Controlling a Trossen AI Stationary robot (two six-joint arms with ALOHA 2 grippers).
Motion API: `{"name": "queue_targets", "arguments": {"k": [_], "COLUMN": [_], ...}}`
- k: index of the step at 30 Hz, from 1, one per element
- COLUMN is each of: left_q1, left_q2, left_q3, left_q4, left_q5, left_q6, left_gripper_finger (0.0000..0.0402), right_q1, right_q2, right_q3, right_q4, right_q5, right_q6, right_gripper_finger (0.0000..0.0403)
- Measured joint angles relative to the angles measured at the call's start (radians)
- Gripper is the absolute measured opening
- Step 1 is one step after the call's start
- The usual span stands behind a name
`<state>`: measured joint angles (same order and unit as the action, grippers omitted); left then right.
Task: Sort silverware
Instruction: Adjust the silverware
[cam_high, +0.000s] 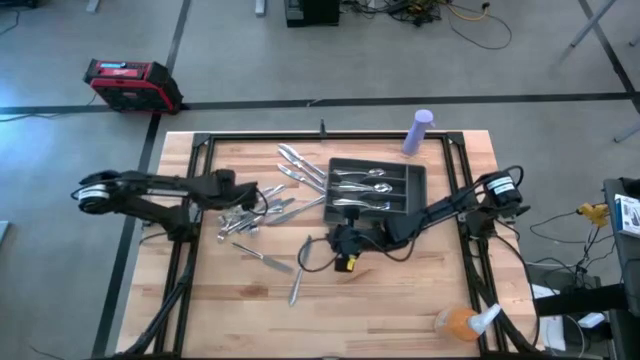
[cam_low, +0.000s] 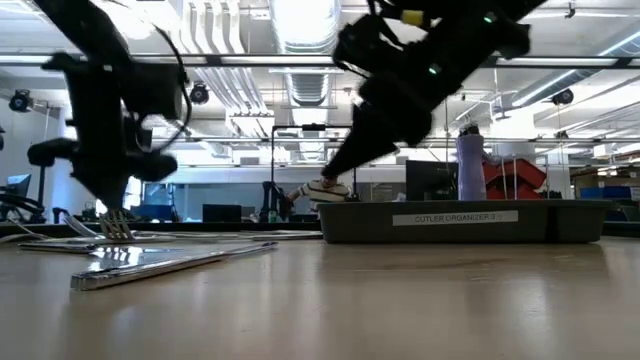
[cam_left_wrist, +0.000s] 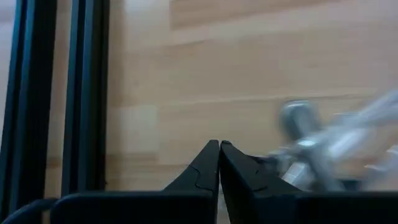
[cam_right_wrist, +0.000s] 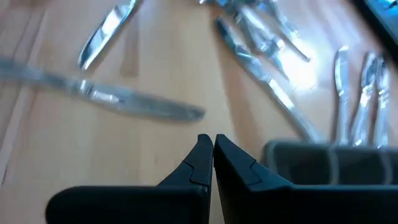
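The silverware lies loose in a pile (cam_high: 265, 210) left of the table's middle, with knives (cam_high: 300, 165) farther back and two single pieces (cam_high: 265, 258) nearer the front. More pieces (cam_high: 360, 188) lie in the dark grey tray (cam_high: 415, 180). My left gripper (cam_high: 248, 196) is shut at the pile's left edge, low over the forks (cam_low: 115, 228). My right gripper (cam_high: 345, 240) is shut and hangs just off the tray's near edge with nothing between its fingers (cam_right_wrist: 212, 138). A knife (cam_right_wrist: 124, 99) lies on the wood ahead of it. My left gripper (cam_left_wrist: 219, 144) has its fingers shut tip to tip with nothing between them. Blurred silverware (cam_left_wrist: 311, 143) lies right beside one finger. Whether that finger touches a piece, I cannot tell.
A purple cylinder (cam_high: 418, 132) stands at the far edge behind the tray. A bottle of orange liquid with a white top lies at the near right corner. Black frame rails (cam_high: 200, 150) run along the table's sides. Bare wood (cam_high: 400, 300) lies near the front.
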<state>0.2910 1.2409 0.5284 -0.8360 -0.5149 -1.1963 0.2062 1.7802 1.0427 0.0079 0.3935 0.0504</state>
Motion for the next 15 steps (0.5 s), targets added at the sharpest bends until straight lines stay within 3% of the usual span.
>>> {"name": "queue_targets", "arguments": {"k": [5,10,15], "left_q1": [0.015,-0.063,-0.169], "left_q2": [0.115,0.192,0.175], "left_q3": [-0.047,-0.035,0.009], "left_q4": [0.251,0.441,0.517], "left_q5": [0.017,-0.006,0.138], "left_q6": [0.142,0.272,0.343], "left_gripper_finger": [0.0000,0.0000,0.0000], "right_q1": [-0.034,-0.083,-0.137], "right_q2": [0.007,0.036,0.072], "right_q3": [0.090,0.195,0.282], "right_q4": [-0.069,-0.152,-0.207], "right_q5": [-0.008,-0.116,-0.209], "right_q6": [-0.047,-0.136,-0.254], "right_gripper_finger": [0.0000,0.0000,0.0000]}}
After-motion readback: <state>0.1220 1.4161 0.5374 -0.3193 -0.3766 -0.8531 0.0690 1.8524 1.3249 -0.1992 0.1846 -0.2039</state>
